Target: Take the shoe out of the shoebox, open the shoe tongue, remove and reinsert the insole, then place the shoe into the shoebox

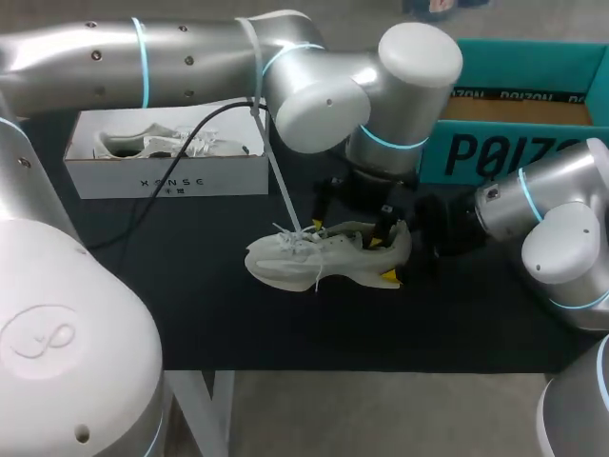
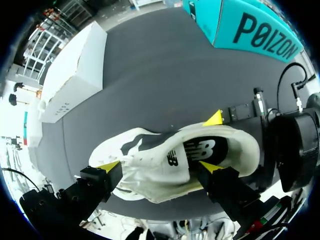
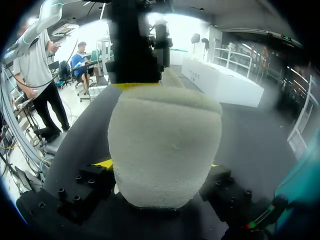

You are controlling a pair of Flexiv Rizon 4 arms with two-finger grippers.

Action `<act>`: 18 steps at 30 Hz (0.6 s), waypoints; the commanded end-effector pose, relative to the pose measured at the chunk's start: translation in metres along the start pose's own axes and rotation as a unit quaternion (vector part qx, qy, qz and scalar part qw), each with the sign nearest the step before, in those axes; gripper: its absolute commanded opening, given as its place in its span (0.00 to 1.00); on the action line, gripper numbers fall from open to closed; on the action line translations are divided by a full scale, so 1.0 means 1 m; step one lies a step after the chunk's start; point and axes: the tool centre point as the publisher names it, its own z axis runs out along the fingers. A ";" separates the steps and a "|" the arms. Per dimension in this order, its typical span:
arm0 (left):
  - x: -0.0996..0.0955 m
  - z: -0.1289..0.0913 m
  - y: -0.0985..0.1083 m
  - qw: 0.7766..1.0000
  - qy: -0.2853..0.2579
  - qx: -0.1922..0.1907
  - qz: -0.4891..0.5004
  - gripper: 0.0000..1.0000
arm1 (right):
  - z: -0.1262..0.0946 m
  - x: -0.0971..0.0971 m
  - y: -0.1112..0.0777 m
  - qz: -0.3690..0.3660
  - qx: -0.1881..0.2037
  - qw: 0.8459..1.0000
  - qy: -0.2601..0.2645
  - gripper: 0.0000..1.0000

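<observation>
Head view: the shoe [image 1: 314,259] lies mid-bench [image 1: 228,314], out of the white shoebox [image 1: 166,171] at its ten o'clock, with the left arm [image 1: 190,57] poised over it from above and the right arm [image 1: 561,228] meeting its heel from three o'clock. Left wrist view: the left gripper [image 2: 159,166] is spread open lengthwise over the shoe, one finger by the laces, the other at the collar opening — apparently to work at the tongue and opening while the dark insole [image 2: 200,150] shows inside the collar. Right wrist view: the right gripper [image 3: 159,164] grips the rounded heel from both sides — probably to stop the shoe twisting during work at the opening.
</observation>
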 end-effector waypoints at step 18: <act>-0.037 -0.013 0.007 0.998 0.009 -0.023 -0.049 0.00 | 0.004 0.000 0.000 0.000 0.002 1.000 -0.001 0.00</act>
